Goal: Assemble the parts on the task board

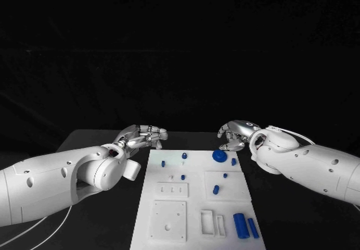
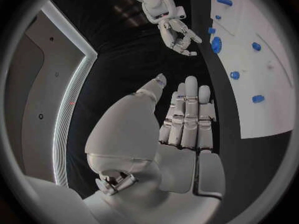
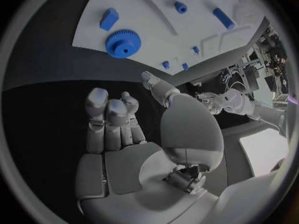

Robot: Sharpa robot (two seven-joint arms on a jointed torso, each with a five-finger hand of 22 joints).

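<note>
The white task board (image 1: 196,208) lies in the middle of the black table. A blue gear (image 1: 219,155) sits near its far right corner, with small blue pegs (image 1: 185,155) scattered around the far half. Two blue cylinders (image 1: 241,225) lie at the near right. My left hand (image 1: 142,136) hovers off the board's far left corner, fingers stretched out and empty (image 2: 187,114). My right hand (image 1: 239,134) hangs just beyond the gear (image 3: 122,42), fingers loosely bent, thumb apart, holding nothing (image 3: 115,119).
Raised white plates with holes and slots (image 1: 169,219) occupy the board's near left. A rectangular white frame (image 1: 207,222) stands beside the cylinders. Bare black table (image 1: 90,140) surrounds the board on both sides.
</note>
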